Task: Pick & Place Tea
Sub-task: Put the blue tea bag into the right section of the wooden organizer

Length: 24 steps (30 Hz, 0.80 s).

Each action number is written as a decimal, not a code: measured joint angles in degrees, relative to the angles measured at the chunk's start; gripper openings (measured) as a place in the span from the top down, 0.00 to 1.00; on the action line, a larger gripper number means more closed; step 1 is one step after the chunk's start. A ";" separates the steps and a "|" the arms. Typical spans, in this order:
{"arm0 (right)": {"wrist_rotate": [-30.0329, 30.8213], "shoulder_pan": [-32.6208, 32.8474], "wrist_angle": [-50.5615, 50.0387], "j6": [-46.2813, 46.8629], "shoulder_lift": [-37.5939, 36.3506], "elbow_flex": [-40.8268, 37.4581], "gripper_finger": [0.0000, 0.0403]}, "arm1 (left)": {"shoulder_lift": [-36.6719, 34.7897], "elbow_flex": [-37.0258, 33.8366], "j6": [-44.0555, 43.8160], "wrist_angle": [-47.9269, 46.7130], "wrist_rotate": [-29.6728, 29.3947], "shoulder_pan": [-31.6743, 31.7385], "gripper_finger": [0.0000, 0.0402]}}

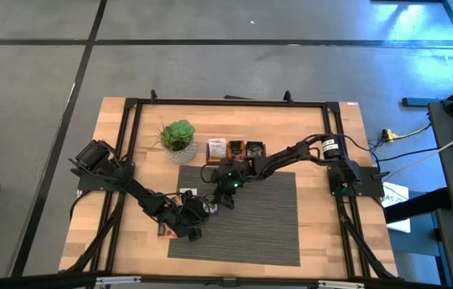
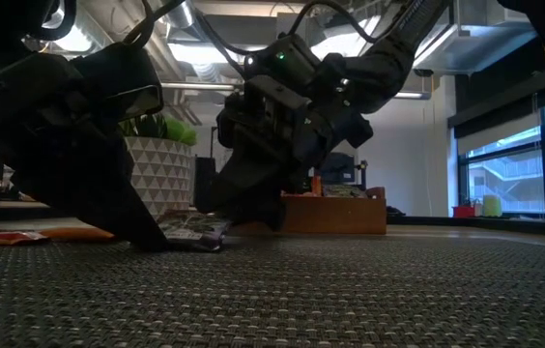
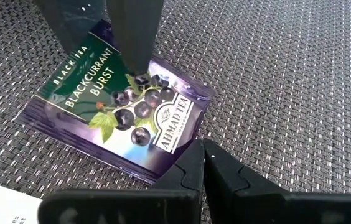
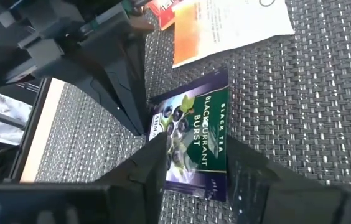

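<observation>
A dark purple tea sachet point(image 3: 119, 106) printed "Blackcurrant Burst" lies flat on the grey woven mat point(image 1: 275, 233). My left gripper point(image 3: 201, 149) is shut, its tips at the sachet's edge beside the logo. My right gripper point(image 4: 194, 168) comes from the opposite side, slanting down, and is open over the sachet's other half: one finger stands over the printed face and the other outside the "Black Tea" edge. An orange-and-white sachet point(image 4: 225, 25) and a red one point(image 4: 169, 9) lie just beyond, at the mat's left border. My left gripper meets the sachet's logo-side edge point(image 3: 185, 152) with its shut fingertips, slanting down from the table's left; the sachet stays flat on the mat. My right gripper has one fingertip point(image 3: 139, 74) on the printed face by the berries. Whether its other finger point(image 3: 70, 25) touches, I cannot tell.
A brown wooden tray point(image 1: 234, 150) holding sachets stands on the table just beyond the mat's far edge, with a green potted plant point(image 1: 178, 138) to its left. The two arms nearly meet over the mat's left part. The mat's right and near parts are bare weave.
</observation>
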 joint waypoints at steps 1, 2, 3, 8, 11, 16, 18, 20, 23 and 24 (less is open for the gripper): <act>0.01 0.00 0.03 -0.02 0.00 0.00 0.67 | 0.00 -0.02 -0.04 0.00 0.00 0.00 0.99; 0.01 -0.01 0.16 -0.01 0.00 0.00 0.68 | 0.00 -0.03 -0.27 0.00 0.00 0.00 0.99; 0.02 -0.02 0.29 -0.06 0.00 0.00 0.70 | 0.00 -0.03 -0.31 0.00 -0.01 0.00 0.99; 0.02 -0.02 0.37 -0.15 0.00 0.00 0.79 | 0.02 -0.03 -0.35 0.00 -0.36 0.00 0.99; -0.10 -0.02 0.58 -0.23 0.00 0.00 0.85 | 0.02 -0.03 -0.39 0.01 -0.46 0.00 0.99; -2.74 -0.17 1.62 -0.33 -0.17 0.00 0.93 | -0.09 -0.04 -0.35 0.73 -0.62 0.00 0.99; -3.35 -0.22 1.48 -1.49 -0.72 -0.02 0.96 | -0.60 -0.09 -0.30 0.87 0.12 0.03 0.99; -3.32 -0.37 0.03 -2.99 -2.01 -0.05 0.98 | -1.98 -0.26 0.44 0.17 0.95 -0.07 0.99; -2.90 -0.58 -3.14 -5.24 -4.89 -0.09 0.98 | -4.89 -0.44 2.20 -0.49 1.47 -0.85 0.99; -2.53 -0.72 -3.91 -6.26 -5.96 -0.09 0.98 | -6.18 -0.32 2.99 -0.17 1.05 -1.11 0.99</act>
